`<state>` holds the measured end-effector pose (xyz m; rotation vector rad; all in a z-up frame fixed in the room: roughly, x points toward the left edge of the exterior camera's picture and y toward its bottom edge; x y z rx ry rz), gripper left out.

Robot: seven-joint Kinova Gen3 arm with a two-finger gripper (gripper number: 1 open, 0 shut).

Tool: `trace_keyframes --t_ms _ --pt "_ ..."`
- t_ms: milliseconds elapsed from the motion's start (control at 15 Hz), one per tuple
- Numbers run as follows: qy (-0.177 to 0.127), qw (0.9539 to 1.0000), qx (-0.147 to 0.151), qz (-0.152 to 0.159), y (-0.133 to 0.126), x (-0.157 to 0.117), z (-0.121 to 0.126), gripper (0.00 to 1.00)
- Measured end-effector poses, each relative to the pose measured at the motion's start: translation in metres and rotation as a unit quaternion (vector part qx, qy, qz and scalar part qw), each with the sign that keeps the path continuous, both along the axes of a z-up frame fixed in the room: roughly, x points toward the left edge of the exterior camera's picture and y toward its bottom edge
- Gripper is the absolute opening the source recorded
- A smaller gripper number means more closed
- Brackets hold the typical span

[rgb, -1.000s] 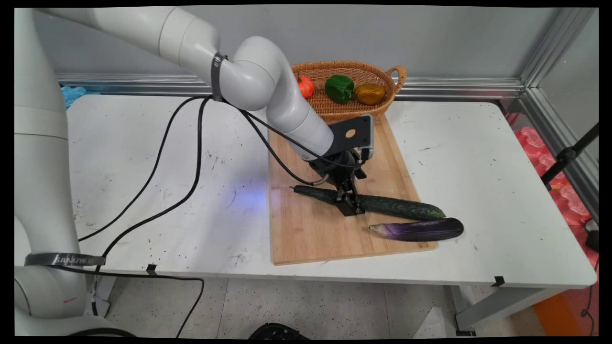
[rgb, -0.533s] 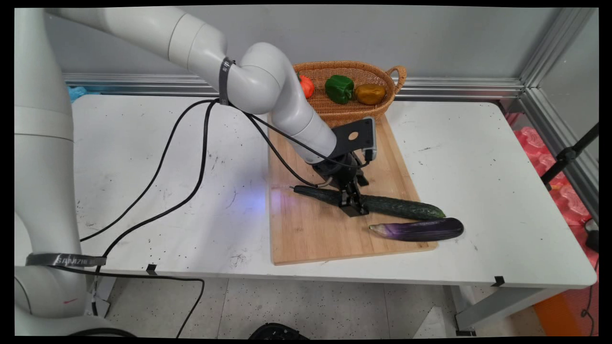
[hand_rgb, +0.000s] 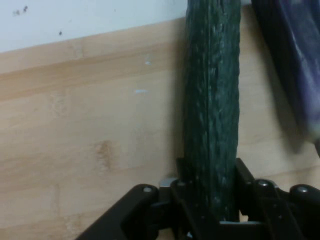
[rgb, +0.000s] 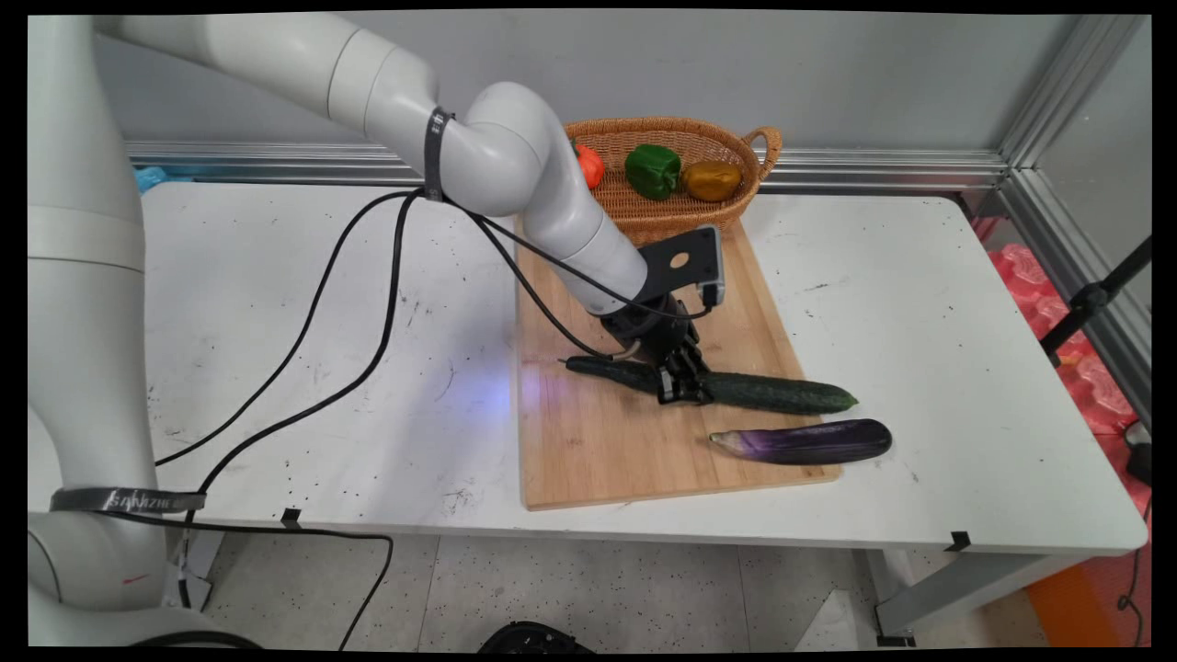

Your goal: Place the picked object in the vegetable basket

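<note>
Where the cucumber (rgb: 736, 390) lies across the wooden cutting board (rgb: 607, 450) on the white table (rgb: 919, 313), the gripper (rgb: 682, 393) clamps its middle, fingers (hand_rgb: 244, 175) pressed against both sides; an eggplant (rgb: 805, 441) lies just beside it, and a wicker basket (rgb: 657, 216) of peppers stands behind

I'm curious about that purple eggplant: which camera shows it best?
The main view: the eggplant lies whole across the cutting board's right edge, just nearer than the cucumber. The hand view catches only a blurred purple strip at its right edge.
</note>
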<state>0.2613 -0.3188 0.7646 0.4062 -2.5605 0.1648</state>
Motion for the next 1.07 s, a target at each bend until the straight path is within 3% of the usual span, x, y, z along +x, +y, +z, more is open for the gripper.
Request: trace_keyframes --t_ms 467,733,1067 --pt "0.012 0.9999 -0.006 0.009 -0.023 0.006 0.036 0.0" --pt "0.016 0.9993 -0.027 0.019 -0.052 0.017 0.068 0.0" --pt "0.013 0.998 -0.054 0.032 -0.084 0.032 0.092 0.0"
